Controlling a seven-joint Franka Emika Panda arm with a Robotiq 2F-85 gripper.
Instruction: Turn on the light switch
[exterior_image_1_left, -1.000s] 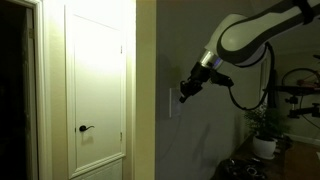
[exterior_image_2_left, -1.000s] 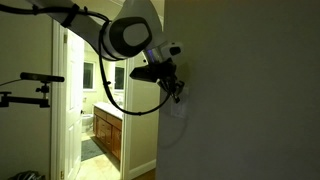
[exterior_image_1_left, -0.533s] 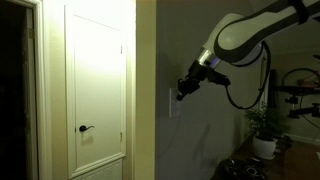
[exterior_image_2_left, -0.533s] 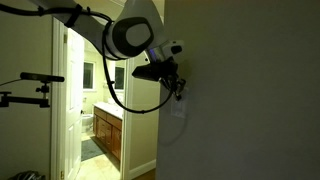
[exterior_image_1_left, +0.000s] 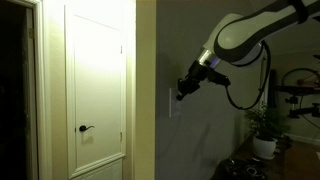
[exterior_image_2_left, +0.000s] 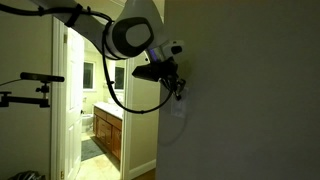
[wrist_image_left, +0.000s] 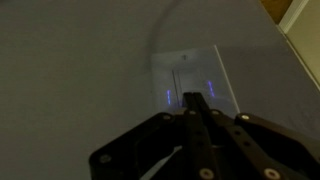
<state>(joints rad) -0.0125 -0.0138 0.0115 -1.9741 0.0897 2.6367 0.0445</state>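
Wrist view: gripper (wrist_image_left: 195, 100) fingers drawn together into one dark tip, which covers the lower edge of the light switch (wrist_image_left: 193, 72). Cannot tell whether they touch. The switch is a pale upright plate on the grey wall (wrist_image_left: 70, 60). In an exterior view the gripper (exterior_image_1_left: 182, 92) sits against the plate, just beside the wall corner. Past the corner: white door (exterior_image_1_left: 95, 70) with dark lever handle (exterior_image_1_left: 85, 128). Behind the arm: potted plant (exterior_image_1_left: 265, 125). Farther off, through a doorway in an exterior view: vanity cabinet (exterior_image_2_left: 108, 137).
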